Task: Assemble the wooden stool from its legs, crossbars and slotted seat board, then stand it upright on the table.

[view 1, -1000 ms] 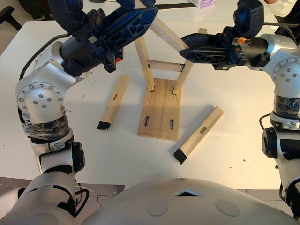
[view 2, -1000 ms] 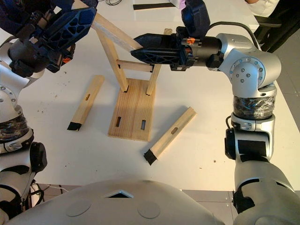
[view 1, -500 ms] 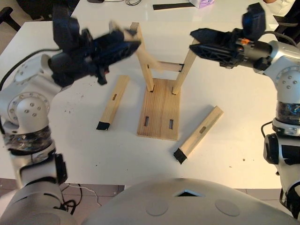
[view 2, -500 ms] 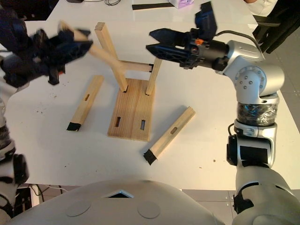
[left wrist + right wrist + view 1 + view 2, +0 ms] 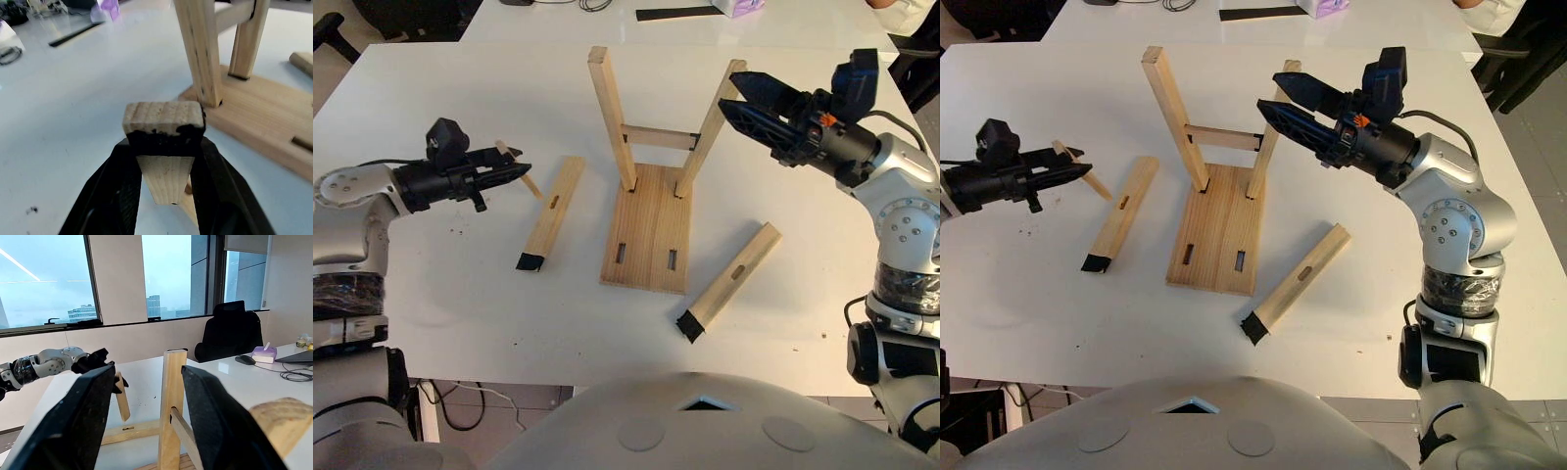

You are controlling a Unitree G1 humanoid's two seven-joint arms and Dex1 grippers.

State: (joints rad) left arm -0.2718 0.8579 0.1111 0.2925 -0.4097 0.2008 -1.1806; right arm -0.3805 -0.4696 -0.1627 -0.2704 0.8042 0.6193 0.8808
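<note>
Four legs (image 5: 612, 117), one seat board (image 5: 646, 227), one crossbar (image 5: 658, 137) fitted, another gripped

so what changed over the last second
The left gripper carried the crossbar away from the leg frame, leftward and down, jaws shut on it. The right gripper opened and drew back rightward from the right leg. The seat board, leg frame and both loose legs stayed put.

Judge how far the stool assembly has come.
Done: two legs stand in the far slots of the seat board, joined by a crossbar. In hand: the left claw grips a second crossbar; the right claw is open beside one standing leg. Left: two loose legs, two empty slots, standing it upright.
</note>
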